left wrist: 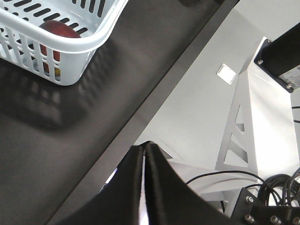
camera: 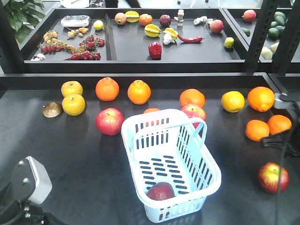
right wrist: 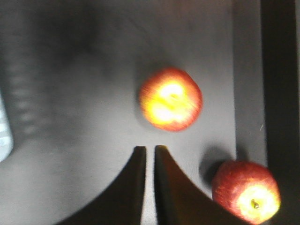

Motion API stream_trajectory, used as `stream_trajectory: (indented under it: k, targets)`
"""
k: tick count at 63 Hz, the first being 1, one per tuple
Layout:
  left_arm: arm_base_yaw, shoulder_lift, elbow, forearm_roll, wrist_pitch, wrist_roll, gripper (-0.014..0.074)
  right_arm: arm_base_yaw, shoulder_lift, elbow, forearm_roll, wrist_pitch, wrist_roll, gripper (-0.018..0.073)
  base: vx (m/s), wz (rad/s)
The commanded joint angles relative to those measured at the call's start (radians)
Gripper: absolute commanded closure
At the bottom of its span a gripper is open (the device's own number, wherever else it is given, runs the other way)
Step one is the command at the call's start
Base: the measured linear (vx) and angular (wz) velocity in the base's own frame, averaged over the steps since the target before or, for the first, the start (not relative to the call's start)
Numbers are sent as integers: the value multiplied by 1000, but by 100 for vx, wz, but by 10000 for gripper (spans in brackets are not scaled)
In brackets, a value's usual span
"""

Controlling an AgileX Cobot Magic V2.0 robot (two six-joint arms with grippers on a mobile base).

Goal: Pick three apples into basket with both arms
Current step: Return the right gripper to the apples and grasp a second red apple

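Note:
The pale blue basket (camera: 206, 164) stands mid-table with one dark red apple (camera: 161, 191) in its near corner; the left wrist view shows that basket (left wrist: 70, 44) and apple (left wrist: 58, 29) too. More apples lie left of it (camera: 109, 121), behind it (camera: 193, 111) and at the near right (camera: 273, 177). My left gripper (left wrist: 144, 146) is shut and empty, off the table's front edge. My right gripper (right wrist: 150, 149) is slightly open and empty above the table. A blurred red-yellow fruit (right wrist: 171, 98) lies just ahead of it, and a red apple (right wrist: 246, 190) at its right.
Several oranges (camera: 107, 89) and yellow fruits (camera: 73, 104) line the back of the table, with more oranges (camera: 257, 130) at the right. A raised shelf (camera: 140, 61) of assorted produce sits behind. The left arm's grey casing (camera: 30, 180) is at the near left.

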Motion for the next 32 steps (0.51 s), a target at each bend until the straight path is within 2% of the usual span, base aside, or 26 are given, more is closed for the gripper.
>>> stream_trajectory:
  k: [1,7,11,18,20,32]
  targets:
    - [-4,-12,-24,-48,-23,-10,603,-108,48,-56,124,-26,-172,352,0,0]
    - [-4,-12,-24,-48,-23,-10,603,-159,116,-118,190,27,-236,162,0,0]
    - [-4,-12,-24,-48,-24,-10,603,-165,161,-169,191,66,-233,28,0,0]
    - [-4,-12,-24,-48,-29,-10,603,-162,223,-246,174,107,-227,-145,0,0]
    - [-4,-12,-24,-48,-29,-10,603,-158,238,-263,171,110,-226,-172,0,0]
    - [-4,-12,-24,-48,-29,-10,603,-158,327,-353,153,120,-199,-148,0,0]
